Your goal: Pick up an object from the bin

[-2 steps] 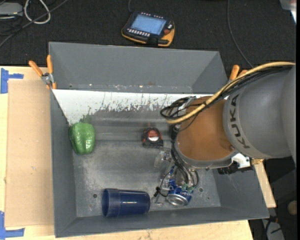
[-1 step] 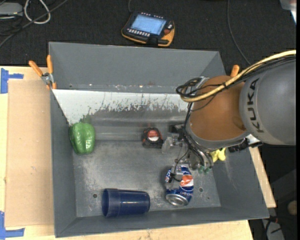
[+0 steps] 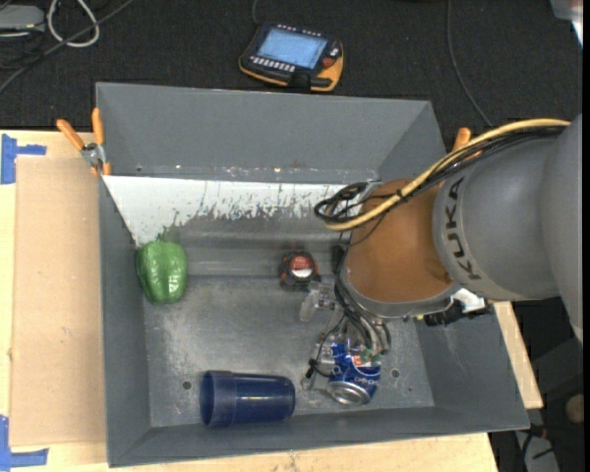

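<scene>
My gripper [image 3: 340, 336] hangs low in the bin's front right part, directly over a crushed blue soda can [image 3: 354, 374] that lies on the floor with its silver end facing the front. The gripper's lower parts overlap the can's upper edge, and much of the gripper is hidden under the arm's orange cover. A small round red and black thing [image 3: 297, 267] lies just to the gripper's upper left. A dark blue cup [image 3: 247, 397] lies on its side at the front, left of the can.
A green bell pepper [image 3: 162, 270] rests against the left wall. The arm's grey body and cables cover the bin's right side. Bare floor lies between the pepper, the cup and the gripper.
</scene>
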